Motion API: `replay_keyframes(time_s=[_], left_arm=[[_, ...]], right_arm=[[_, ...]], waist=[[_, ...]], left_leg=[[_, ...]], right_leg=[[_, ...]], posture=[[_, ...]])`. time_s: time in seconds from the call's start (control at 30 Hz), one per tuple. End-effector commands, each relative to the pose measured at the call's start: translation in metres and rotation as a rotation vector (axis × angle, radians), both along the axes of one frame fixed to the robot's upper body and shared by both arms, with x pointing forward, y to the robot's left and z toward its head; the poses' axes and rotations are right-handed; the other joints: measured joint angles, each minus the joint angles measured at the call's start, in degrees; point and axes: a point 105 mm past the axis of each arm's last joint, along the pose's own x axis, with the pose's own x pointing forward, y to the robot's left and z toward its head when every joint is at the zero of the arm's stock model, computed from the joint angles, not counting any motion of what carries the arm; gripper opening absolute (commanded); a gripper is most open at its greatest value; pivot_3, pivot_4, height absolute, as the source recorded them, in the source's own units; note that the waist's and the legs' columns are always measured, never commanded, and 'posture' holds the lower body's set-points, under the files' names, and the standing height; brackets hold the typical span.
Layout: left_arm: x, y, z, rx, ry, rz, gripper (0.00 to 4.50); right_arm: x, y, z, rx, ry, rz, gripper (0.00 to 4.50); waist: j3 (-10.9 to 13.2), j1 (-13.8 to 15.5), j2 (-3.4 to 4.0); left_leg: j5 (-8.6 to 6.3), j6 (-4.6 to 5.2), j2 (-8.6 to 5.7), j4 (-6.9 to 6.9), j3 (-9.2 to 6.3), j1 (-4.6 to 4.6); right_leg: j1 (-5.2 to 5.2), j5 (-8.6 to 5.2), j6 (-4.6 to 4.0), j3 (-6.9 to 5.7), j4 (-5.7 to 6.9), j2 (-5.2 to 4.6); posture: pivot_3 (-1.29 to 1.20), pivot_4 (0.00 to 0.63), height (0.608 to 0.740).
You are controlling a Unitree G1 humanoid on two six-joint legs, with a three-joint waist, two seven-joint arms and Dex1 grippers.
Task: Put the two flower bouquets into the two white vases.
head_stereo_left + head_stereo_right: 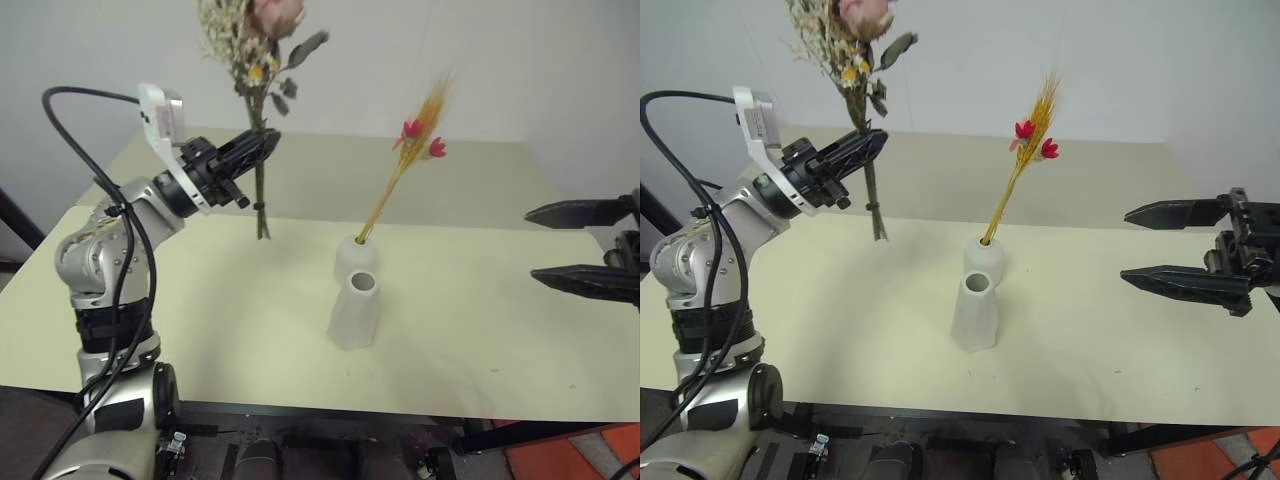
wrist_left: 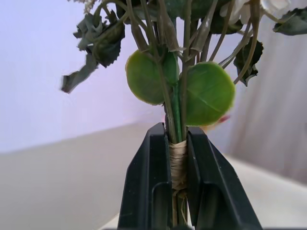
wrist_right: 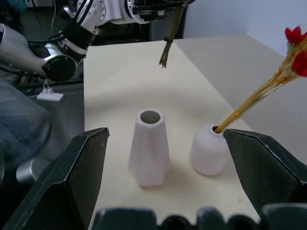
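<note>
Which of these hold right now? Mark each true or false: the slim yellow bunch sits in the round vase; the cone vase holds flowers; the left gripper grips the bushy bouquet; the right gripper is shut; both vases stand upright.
1. The slim yellow bunch sits in the round vase. True.
2. The cone vase holds flowers. False: it is empty.
3. The left gripper grips the bushy bouquet. True.
4. The right gripper is shut. False: it is open, holding nothing.
5. Both vases stand upright. True.
</note>
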Motion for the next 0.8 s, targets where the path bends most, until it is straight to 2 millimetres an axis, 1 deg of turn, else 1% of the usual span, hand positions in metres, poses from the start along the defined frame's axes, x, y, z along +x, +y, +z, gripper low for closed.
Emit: replay_keyframes(time_s=[0.03,0.17,0.27,0.4,0.53,0.63,0.8], left_arm=[[-0.014,-0.025,0.016,-0.026,-0.086,-0.113,0.14],[-0.020,-0.048,0.020,-0.055,-0.100,-0.237,0.14],[-0.025,-0.069,0.027,-0.079,-0.108,-0.336,0.14],[-0.036,-0.087,0.026,-0.069,-0.111,-0.442,0.14],[-0.041,-0.096,0.021,-0.047,-0.111,-0.499,0.14],[-0.043,-0.099,0.015,-0.026,-0.100,-0.529,0.14],[-0.042,-0.105,-0.002,0.023,-0.070,-0.536,0.14]], right_arm=[[-0.007,0.002,0.008,0.016,-0.051,0.015,4.50],[-0.007,0.003,0.005,0.014,-0.052,0.009,4.50],[-0.006,0.004,0.003,0.005,-0.056,-0.008,4.50],[-0.007,0.004,0.003,0.003,-0.059,-0.020,4.50],[-0.009,0.004,0.002,0.001,-0.062,-0.033,4.50],[-0.010,0.005,0.001,0.002,-0.064,-0.041,4.50],[-0.011,0.006,-0.001,0.002,-0.064,-0.054,4.50]], waist=[[0.00,-0.04,0.00],[0.00,-0.17,0.00],[0.00,-0.14,0.00],[0.00,-0.25,0.01],[0.00,-0.28,0.01],[0.00,-0.26,0.01],[0.00,-0.19,0.01]], left_leg=[[0.00,0.00,-0.01,0.00,0.00,0.02],[0.00,0.00,0.00,0.01,0.00,0.03],[0.00,0.00,-0.01,0.00,0.01,0.02],[0.00,0.00,-0.02,0.00,0.00,0.02],[0.00,0.01,-0.02,0.00,0.00,0.04],[0.00,0.01,-0.02,0.00,0.00,0.04],[0.00,0.01,-0.02,0.00,0.00,0.03]], right_leg=[[0.02,-0.02,0.05,0.02,0.01,0.00],[0.01,-0.03,0.07,0.04,0.03,0.03],[0.00,-0.03,0.06,0.04,0.02,0.03],[0.00,-0.04,0.08,0.06,0.00,0.03],[0.01,-0.04,0.08,0.07,0.02,0.03],[0.01,-0.04,0.08,0.07,0.02,0.04],[0.01,-0.05,0.09,0.07,0.00,0.04]], posture=[[0.00,0.150,0.740],[0.00,0.150,0.740],[0.00,0.150,0.740],[0.00,0.150,0.740],[0.00,0.150,0.740],[0.00,0.150,0.740],[0.00,0.150,0.740]])
